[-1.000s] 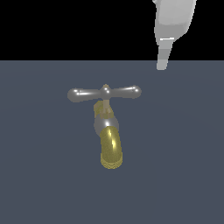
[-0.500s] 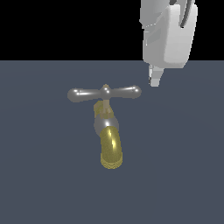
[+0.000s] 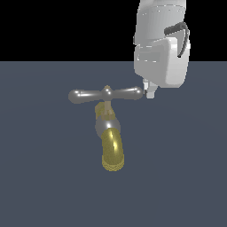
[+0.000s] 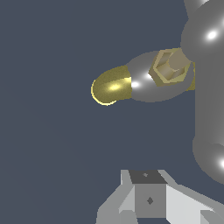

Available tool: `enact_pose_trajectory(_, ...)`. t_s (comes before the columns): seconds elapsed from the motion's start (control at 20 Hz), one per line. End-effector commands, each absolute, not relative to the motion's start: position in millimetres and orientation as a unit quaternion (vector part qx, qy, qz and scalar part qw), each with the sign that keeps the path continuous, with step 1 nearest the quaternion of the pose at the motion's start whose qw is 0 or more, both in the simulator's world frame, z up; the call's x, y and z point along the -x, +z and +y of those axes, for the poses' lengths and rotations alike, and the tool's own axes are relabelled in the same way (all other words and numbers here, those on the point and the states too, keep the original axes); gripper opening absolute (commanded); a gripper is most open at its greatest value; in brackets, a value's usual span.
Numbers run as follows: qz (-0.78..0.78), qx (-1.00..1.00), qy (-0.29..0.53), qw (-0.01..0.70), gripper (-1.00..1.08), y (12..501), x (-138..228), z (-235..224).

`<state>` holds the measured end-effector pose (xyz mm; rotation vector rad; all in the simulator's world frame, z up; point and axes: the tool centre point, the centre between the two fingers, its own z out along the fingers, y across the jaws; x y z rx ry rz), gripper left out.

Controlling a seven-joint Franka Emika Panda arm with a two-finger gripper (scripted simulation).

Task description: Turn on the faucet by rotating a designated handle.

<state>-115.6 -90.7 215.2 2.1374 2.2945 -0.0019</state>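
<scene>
While its grip state is unclear, the end effector (image 3: pixel 150 92) hovers beside the handle (image 3: pixel 106 94).

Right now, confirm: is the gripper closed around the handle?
No. The gripper sits just beside the handle end on the exterior view's right, enclosing nothing.

Your pincer (image 3: pixel 150 91) has come down and swung in toward the handle (image 3: pixel 106 94) over the last second. A second ago you had only a finger showing, high up and well off to the exterior view's right. Now the white body fills that upper corner, and the fingertips sit just beside the handle's right-hand bulb, close to touching it.
</scene>
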Motion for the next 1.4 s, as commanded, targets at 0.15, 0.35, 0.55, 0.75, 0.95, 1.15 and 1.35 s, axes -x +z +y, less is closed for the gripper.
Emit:
enact_pose_trajectory(0.15, 0.754, -0.657, 0.000, 0.002, -1.00, 205, 109, -87)
enact_pose_trajectory(0.35, 0.762, -0.648, 0.000, 0.001, -1.00, 200, 107, -86)
enact_pose_trajectory(0.55, 0.766, -0.643, 0.000, 0.000, -1.00, 198, 106, -85)
enact_pose_trajectory(0.75, 0.766, -0.643, 0.000, 0.000, -1.00, 198, 106, -85)
enact_pose_trajectory(0.95, 0.766, -0.643, 0.000, 0.000, -1.00, 198, 98, -85)
enact_pose_trajectory(1.15, 0.766, -0.643, 0.000, 0.000, -1.00, 198, 87, -84)
enact_pose_trajectory(1.35, 0.766, -0.643, 0.000, 0.000, -1.00, 198, 76, -84)
